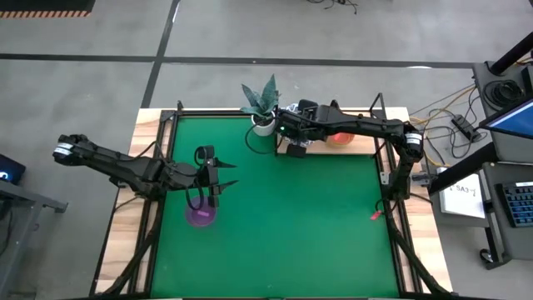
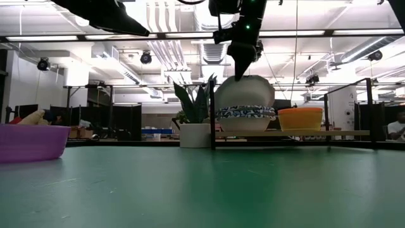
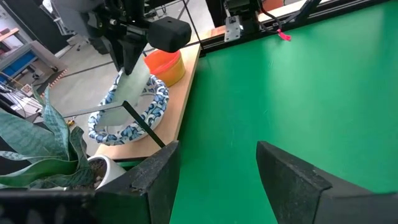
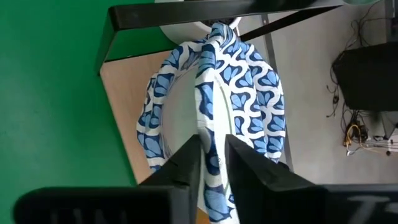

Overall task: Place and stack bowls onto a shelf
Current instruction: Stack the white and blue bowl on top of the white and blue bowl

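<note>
My right gripper [image 1: 291, 148] is at the pale wooden shelf [image 3: 180, 118] on the table's far edge, shut on a white bowl with a blue patterned rim [image 2: 245, 92]. That bowl stands tilted over another blue-rimmed bowl [image 2: 245, 115], which sits on the shelf. Beside them on the shelf, a red bowl nests in a yellow one [image 3: 166, 65]. My left gripper [image 1: 226, 175] hangs open over the mat's left half, just beyond a purple bowl [image 1: 201, 215] that sits on its base on the green mat. My right gripper [image 4: 212, 146] pinches the blue patterned rim [image 4: 211, 118] of the tilted bowl, one finger inside it and one outside. The fingers come from above, pointing down [image 2: 242, 71]. The bowl stands almost on edge, its lower rim resting in the blue-rimmed bowl on the shelf.
A small white plant pot [image 1: 263, 125] with spiky leaves stands at the mat's far edge, just left of the shelf. A black metal frame [image 2: 212, 120] runs around the shelf and the table's sides. A small red item [image 1: 376, 216] lies near the mat's right edge.
</note>
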Controlling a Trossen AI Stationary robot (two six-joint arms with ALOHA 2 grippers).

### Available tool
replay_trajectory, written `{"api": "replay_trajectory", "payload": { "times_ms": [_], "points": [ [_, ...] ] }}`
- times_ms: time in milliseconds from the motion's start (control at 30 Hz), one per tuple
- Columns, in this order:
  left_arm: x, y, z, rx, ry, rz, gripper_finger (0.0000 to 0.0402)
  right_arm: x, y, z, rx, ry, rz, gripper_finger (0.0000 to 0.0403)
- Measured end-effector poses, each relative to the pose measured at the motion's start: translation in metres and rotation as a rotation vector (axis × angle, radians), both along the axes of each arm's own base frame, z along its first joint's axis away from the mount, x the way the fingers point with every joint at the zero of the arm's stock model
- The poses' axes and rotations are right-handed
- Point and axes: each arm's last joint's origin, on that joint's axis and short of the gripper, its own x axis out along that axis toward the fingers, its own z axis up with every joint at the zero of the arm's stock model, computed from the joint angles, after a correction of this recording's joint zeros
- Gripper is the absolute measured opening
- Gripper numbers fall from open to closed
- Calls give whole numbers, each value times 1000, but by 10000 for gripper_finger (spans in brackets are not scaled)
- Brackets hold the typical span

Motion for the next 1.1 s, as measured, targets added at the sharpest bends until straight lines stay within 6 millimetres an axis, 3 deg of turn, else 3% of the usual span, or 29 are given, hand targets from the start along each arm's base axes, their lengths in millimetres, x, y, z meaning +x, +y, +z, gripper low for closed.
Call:
{"api": "replay_trajectory", "payload": {
  "times_ms": [200, 367, 867, 1100],
  "points": [
    [0, 0, 0, 0, 0, 1, 194, 0, 0, 0, 3, -13, -15, 112],
    [0, 0, 0, 0, 0, 0, 194, 0, 0, 0, 8, -24, -32, 135],
    [0, 0, 0, 0, 0, 0, 194, 1, 2, 0, 17, -38, -50, 138],
    [0, 0, 0, 0, 0, 1, 194, -5, 9, 11, 81, -99, -45, 138]
  ]
}}
